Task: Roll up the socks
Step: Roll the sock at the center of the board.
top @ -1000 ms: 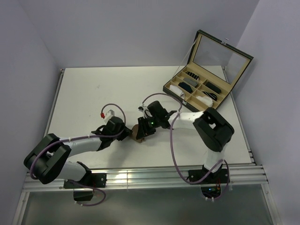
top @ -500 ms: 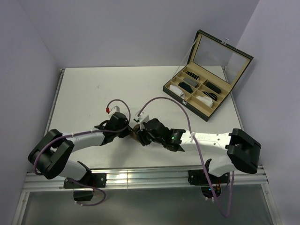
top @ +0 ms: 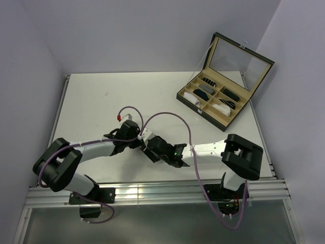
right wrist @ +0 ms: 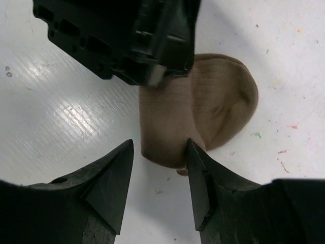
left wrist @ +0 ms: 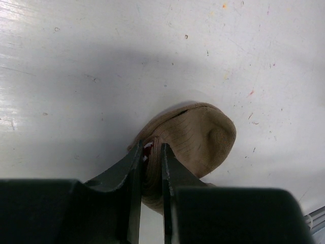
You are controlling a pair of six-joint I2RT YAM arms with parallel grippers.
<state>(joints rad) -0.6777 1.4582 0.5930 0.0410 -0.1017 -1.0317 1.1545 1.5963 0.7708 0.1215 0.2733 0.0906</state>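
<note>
A tan-brown sock (left wrist: 203, 137), folded into a thick roll, lies on the white table near the front middle. My left gripper (left wrist: 151, 147) is shut on one end of it, and a bit of red cuff stripe shows between the fingers. From the opposite side, my right gripper (right wrist: 160, 143) stands open around the roll's rounded end (right wrist: 167, 142). Its right finger (right wrist: 195, 162) touches the fabric and its left finger stands apart. In the top view both grippers (top: 136, 138) (top: 151, 150) meet over the sock and hide nearly all of it.
An open case (top: 213, 99) with a raised lid (top: 236, 56) stands at the back right, with small sock rolls in its compartments. Purple cables loop above both wrists. Bare white table (top: 101, 96) stretches to the back left.
The right gripper's jaws have spread apart from the roll. The right gripper has turned almost on the spot. The left gripper has kept its hold and shifted slightly towards the back.
</note>
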